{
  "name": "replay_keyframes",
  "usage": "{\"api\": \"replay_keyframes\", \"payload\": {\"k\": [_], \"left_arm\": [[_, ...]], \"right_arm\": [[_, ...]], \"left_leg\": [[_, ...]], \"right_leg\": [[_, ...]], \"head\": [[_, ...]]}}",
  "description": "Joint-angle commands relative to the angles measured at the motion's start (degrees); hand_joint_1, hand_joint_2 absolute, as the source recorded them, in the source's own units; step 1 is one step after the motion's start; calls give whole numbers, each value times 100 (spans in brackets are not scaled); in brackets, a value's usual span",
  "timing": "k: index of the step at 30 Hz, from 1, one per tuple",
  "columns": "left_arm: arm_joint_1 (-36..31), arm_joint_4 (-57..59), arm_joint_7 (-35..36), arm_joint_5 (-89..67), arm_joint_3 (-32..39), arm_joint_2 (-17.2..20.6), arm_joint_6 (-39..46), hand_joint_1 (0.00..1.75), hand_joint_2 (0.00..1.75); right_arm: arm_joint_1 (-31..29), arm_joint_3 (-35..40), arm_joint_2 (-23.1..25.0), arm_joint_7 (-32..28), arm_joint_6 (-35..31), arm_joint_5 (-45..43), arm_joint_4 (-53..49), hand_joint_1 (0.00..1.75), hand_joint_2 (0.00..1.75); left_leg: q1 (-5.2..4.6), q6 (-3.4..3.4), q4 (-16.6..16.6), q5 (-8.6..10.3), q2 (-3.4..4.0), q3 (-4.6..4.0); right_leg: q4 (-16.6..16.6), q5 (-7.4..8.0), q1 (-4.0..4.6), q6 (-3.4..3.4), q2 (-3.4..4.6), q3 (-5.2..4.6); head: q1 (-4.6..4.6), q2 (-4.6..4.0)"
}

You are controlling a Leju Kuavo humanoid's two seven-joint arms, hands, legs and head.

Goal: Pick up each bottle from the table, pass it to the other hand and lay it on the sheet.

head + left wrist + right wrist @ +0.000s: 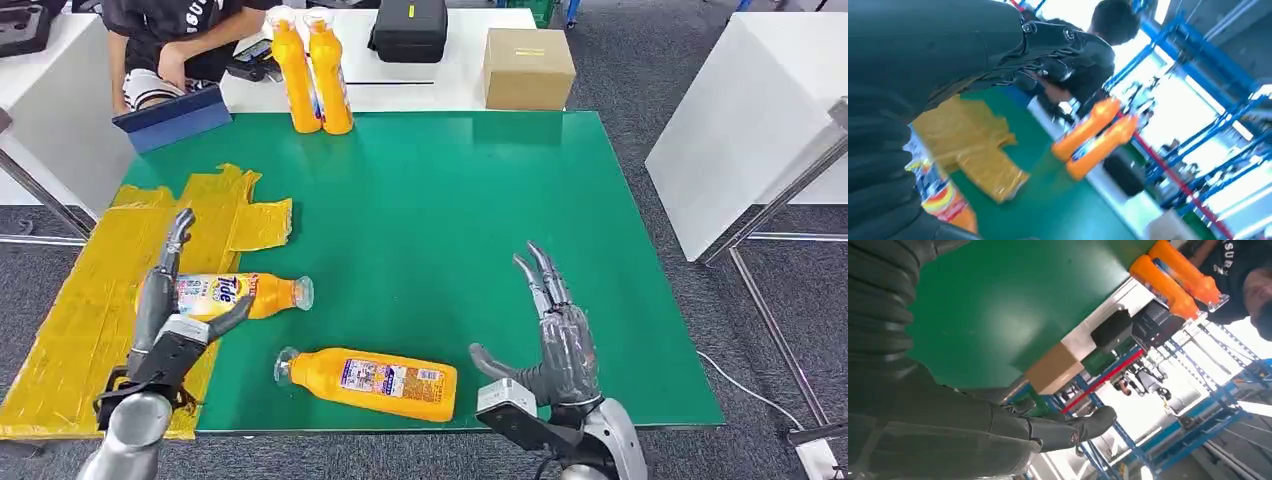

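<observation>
An orange Tide bottle (240, 295) lies on its side at the edge of the yellow sheet (90, 300), cap pointing right. My left hand (168, 312) lies against its base end, fingers straight over it and thumb under its label, not closed on it. A second orange bottle (370, 382) lies near the table's front edge, between my hands. To its right my right hand (552, 345) hovers with fingers spread and nothing in it. Two more orange bottles (311, 72) stand upright at the far edge. In the left wrist view the Tide bottle (943, 202) lies close under the hand.
The green table (450, 220) has a crumpled yellow sheet on its left side. A person (170, 40) sits at the back left behind a blue board (172, 118). A black case (408, 30) and a cardboard box (528, 68) rest on the white table behind.
</observation>
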Motion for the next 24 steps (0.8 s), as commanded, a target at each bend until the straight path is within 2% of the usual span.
{"api": "replay_keyframes", "payload": {"k": [1, 4, 10, 13, 14, 16, 19, 24], "left_arm": [[-37, -279, 46, 24, 308, -160, -53, 0, 175], [-41, -234, 22, 85, 314, -196, -73, 0, 175], [-19, -337, 31, 88, 226, -469, -98, 0, 175], [145, -533, 79, -35, 134, -577, -8, 0, 175], [206, -604, 77, -38, 103, -580, 3, 0, 175], [222, -605, 77, -38, 100, -581, 3, 0, 175], [57, -550, 133, -52, 44, -582, -35, 0, 175], [-31, -457, 203, -114, -82, -529, 26, 0, 175]], "right_arm": [[-152, 182, 123, 41, 34, -46, 323, 0, 175], [-161, 185, 137, 69, 80, -177, 353, 0, 175], [-175, 381, 537, 344, -39, -262, 654, 0, 175], [-6, 520, 655, 556, 117, -181, 717, 0, 175], [55, 607, 634, 560, 399, -470, 690, 0, 175], [66, 610, 633, 560, 398, -470, 695, 0, 175], [-254, 760, 677, 624, 916, -1043, 959, 0, 175], [-293, 962, 659, 625, 1021, -1142, 1214, 0, 175]], "left_leg": [[5, -14, -3, -10, 10, 21], [3, -10, -3, -6, 6, 13], [4, -18, -4, -12, 7, 29], [2, -11, -5, -5, 6, 16], [4, -17, -8, -11, 7, 28], [3, -17, -8, -12, 6, 30], [3, -15, -5, -10, 5, 22], [3, -9, -4, -2, -2, 10]], "right_leg": [[-6, -5, 5, -4, 6, 20], [-5, -3, 3, -3, 3, 13], [-7, -9, 4, -6, 1, 29], [-7, -3, 3, -4, 3, 16], [-9, -8, 4, -6, 2, 29], [-9, -10, 3, -6, 1, 29], [-7, -7, 3, -5, 1, 20], [-5, -2, 3, -4, -5, 9]], "head": [[0, 0], [0, 0], [0, 0], [2, 0], [0, 0], [2, 0], [0, 0], [0, 0]]}}
